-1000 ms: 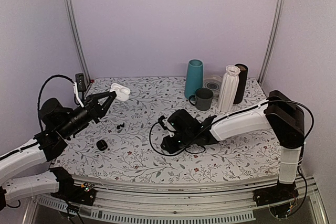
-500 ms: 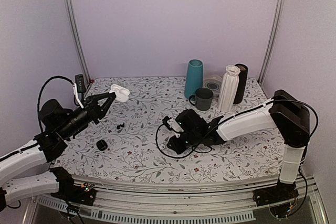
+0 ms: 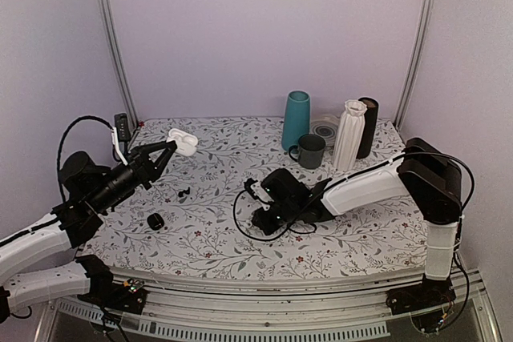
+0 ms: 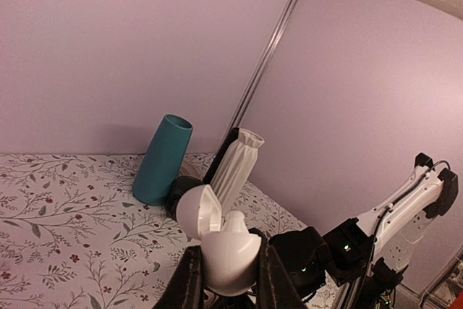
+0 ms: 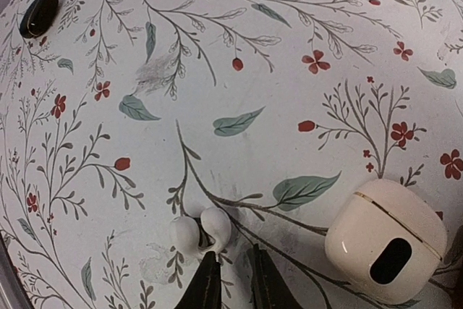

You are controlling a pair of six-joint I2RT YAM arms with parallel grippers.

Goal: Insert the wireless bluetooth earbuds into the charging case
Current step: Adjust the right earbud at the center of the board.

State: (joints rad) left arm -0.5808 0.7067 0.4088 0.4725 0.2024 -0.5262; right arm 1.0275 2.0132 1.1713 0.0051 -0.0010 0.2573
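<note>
My left gripper [image 3: 171, 148] hangs above the table's back left, shut on a white charging case [image 3: 184, 142]. In the left wrist view the case [image 4: 230, 255] sits between my fingers with its lid [image 4: 199, 211] open and a white bud [image 4: 237, 222] poking out. A pair of tiny dark earbuds [image 3: 183, 192] lies on the cloth, below and in front of it. My right gripper [image 3: 261, 220] is low at mid-table. Its jaws [image 5: 233, 252] are nearly together with only cloth in the slit, and the left tip touches a white earbud [image 5: 202, 231] that lies on the table.
A closed cream case [image 5: 385, 240] lies right of my right fingers. A black oval thing [image 3: 155, 221] rests near the front left. At the back stand a teal vase [image 3: 296, 120], a dark mug [image 3: 311, 151], a white ribbed vase [image 3: 349, 134] and a dark cylinder [image 3: 368, 126].
My right arm drifted a little to the right and came back left over the white earbud. The left arm and its case have not moved.
</note>
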